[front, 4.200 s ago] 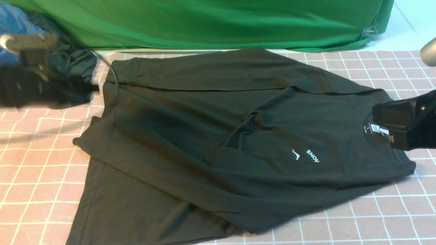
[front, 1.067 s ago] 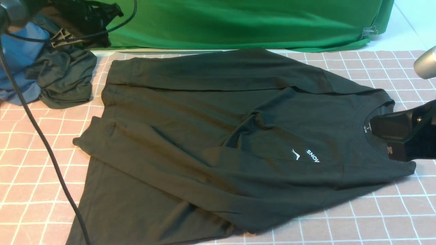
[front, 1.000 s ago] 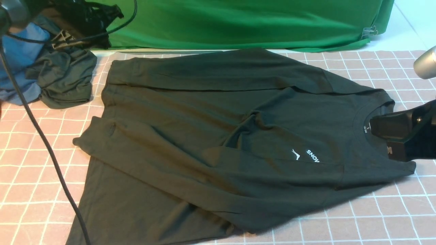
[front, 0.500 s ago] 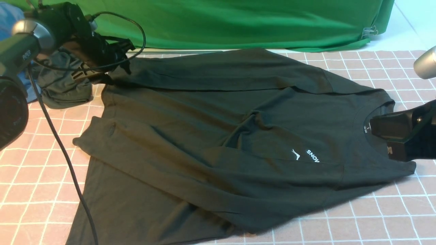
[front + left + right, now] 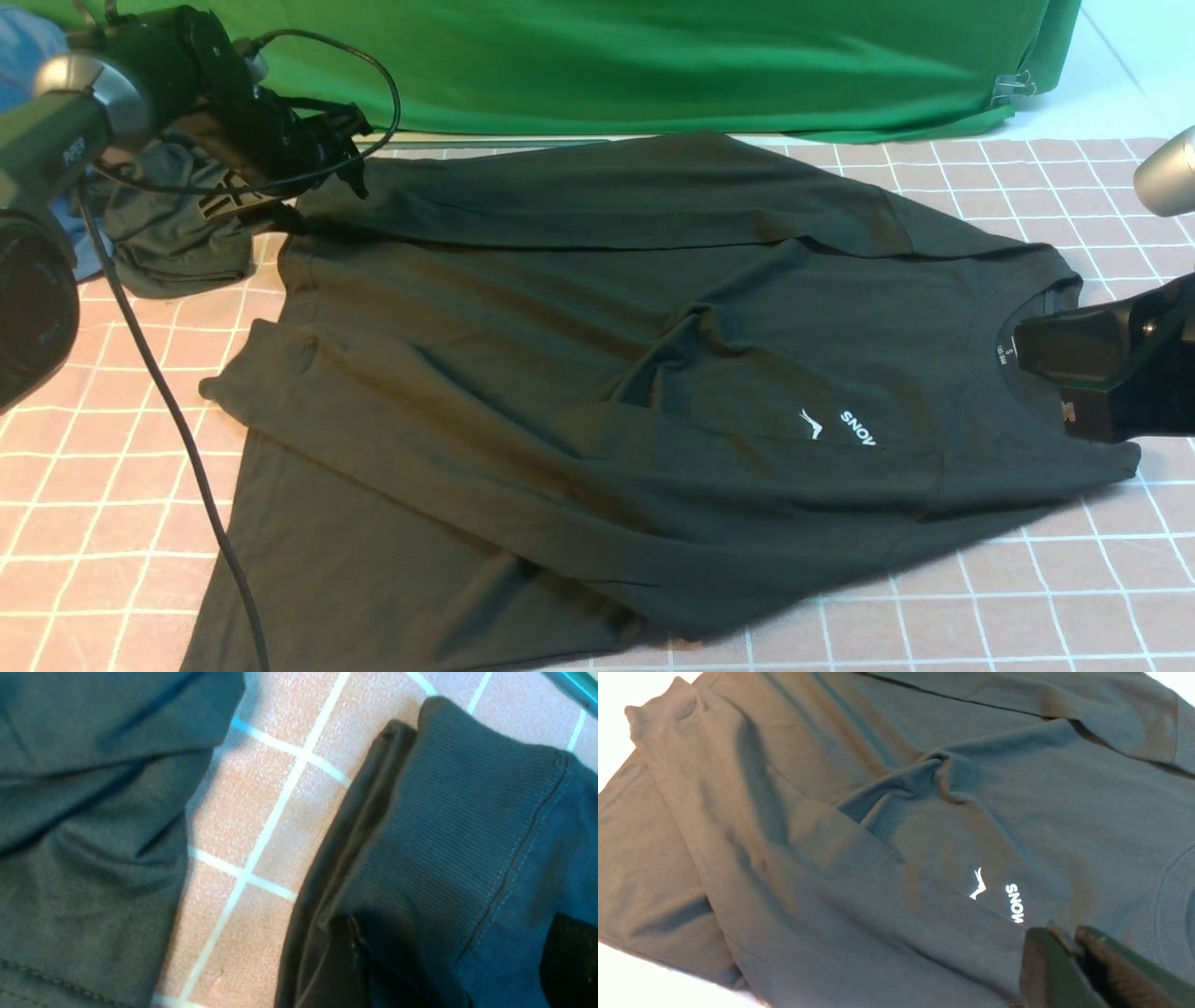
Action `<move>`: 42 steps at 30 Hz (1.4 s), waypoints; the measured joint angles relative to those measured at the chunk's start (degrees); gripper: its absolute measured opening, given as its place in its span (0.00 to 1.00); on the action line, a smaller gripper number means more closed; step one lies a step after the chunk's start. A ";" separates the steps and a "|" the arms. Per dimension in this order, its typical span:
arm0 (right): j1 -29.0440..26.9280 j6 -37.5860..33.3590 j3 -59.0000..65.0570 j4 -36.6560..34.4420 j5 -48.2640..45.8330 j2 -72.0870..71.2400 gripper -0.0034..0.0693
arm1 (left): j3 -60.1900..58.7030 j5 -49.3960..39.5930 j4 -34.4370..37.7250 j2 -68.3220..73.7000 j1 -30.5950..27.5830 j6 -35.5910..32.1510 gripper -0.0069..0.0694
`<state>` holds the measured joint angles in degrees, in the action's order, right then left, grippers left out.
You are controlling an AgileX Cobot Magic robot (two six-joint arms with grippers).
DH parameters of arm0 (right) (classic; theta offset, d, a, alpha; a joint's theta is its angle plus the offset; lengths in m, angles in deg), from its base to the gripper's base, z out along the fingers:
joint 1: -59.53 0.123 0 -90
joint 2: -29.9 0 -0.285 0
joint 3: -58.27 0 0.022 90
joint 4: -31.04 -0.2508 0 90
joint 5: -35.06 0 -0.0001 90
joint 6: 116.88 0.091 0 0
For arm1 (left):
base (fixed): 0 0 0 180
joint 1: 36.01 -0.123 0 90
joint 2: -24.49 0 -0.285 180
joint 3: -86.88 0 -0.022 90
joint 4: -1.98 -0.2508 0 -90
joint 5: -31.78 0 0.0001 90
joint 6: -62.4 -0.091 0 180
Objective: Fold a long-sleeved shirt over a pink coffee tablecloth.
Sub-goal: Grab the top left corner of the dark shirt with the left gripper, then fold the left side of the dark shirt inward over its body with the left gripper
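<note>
Lining up the sleeve-fold grasp with the open left pincer [image 5: 285,177] at the ribbed cuff [image 5: 448,812] of the black long-sleeved shirt [image 5: 597,373] on the pink gridded tablecloth [image 5: 93,467], holding the closed right pincer [image 5: 1064,940] high above the collar [image 5: 976,350], likely needing a cuff pinch next

Black shirt [image 5: 560,373]; pink tablecloth [image 5: 93,485] with white grid.

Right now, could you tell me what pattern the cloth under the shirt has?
The tablecloth is pink with thin white grid lines, clearest in front view.
</note>
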<state>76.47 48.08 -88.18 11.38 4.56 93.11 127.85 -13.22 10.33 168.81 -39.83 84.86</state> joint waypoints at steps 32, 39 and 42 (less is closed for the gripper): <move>0.00 0.00 0.00 0.00 0.00 0.00 0.22 | 0.15 -0.19 1.24 -2.49 0.06 0.72 0.17; 0.00 0.00 0.00 0.00 0.00 0.00 0.22 | 0.15 -7.19 1.41 -7.27 0.23 0.37 0.17; 0.00 0.00 0.00 0.00 0.00 0.00 0.23 | 0.15 -11.66 1.73 -8.06 0.23 -0.52 0.17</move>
<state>76.47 48.08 -88.18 11.38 4.56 93.11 128.00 -24.87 12.06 160.75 -39.60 84.34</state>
